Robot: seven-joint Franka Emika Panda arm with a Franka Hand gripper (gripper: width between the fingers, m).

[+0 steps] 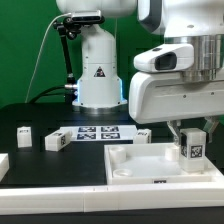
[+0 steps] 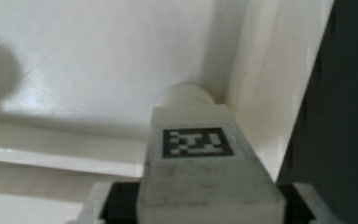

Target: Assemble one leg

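The end effector [image 1: 190, 138] is pinching the leg [image 1: 191, 152] upright between its fingers, holding it inside the white tray-like part's [image 1: 130, 170] raised rim, near the surface's [image 1: 60, 172] front corner on the exterior view's right; whether it is touching the tray floor cannot be told.

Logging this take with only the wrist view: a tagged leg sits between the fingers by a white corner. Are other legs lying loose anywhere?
Observer: Yes, three loose legs lie on the dark table.
Operator: What is that white corner part of?
Observer: A large tray-like part; the gripper holds the leg over its end at the exterior view's right.
Operator: Where is the marker board?
Observer: The marker board lies between two of the loose legs.
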